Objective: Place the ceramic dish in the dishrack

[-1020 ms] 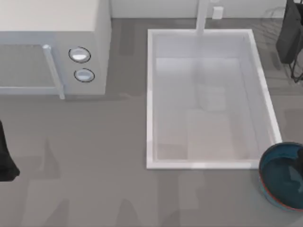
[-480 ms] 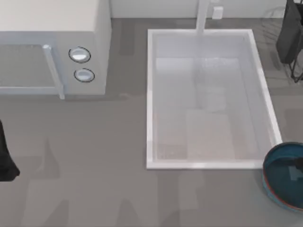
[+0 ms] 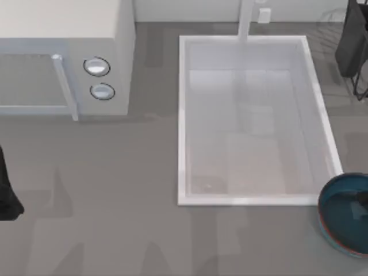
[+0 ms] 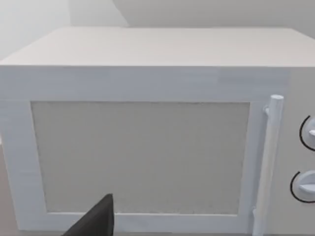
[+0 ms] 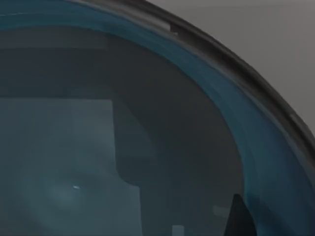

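Top view: ceramic dish (image 3: 344,215) apparently empty, beside sink (image 3: 184,115).

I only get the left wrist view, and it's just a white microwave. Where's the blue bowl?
Observer: The bowl is at the top view's lower right edge, just off the sink's corner.
Operator: Is an arm near it?
Observer: Yes, the right gripper reaches down inside the bowl; its wrist view looks straight into the blue glaze.
Operator: And the rack?
Observer: The rack, thin dark wires, is at the top view's upper right edge, right of the sink.
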